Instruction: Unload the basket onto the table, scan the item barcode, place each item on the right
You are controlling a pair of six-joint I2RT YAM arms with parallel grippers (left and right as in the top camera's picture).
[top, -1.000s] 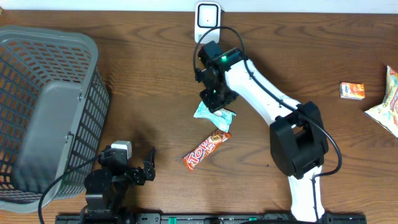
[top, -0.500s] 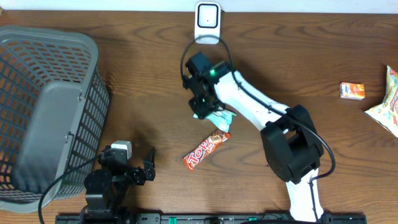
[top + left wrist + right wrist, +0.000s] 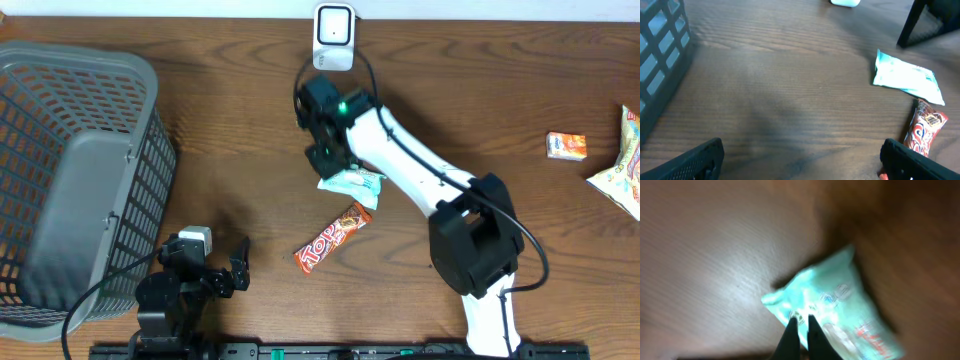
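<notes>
The right gripper is closed, fingers together, over the edge of the pale green packet; a grip cannot be confirmed. The packet is laid near the table's middle, at six o'clock from the white scanner. The left gripper is spread wide at seven o'clock.

The basket stood at my far left on the table. The scanner sat at the middle of the far edge. Before it lay the packet, and the candy bar lay just nearer me. Far to my right sat a small box, with a bag beside it.
</notes>
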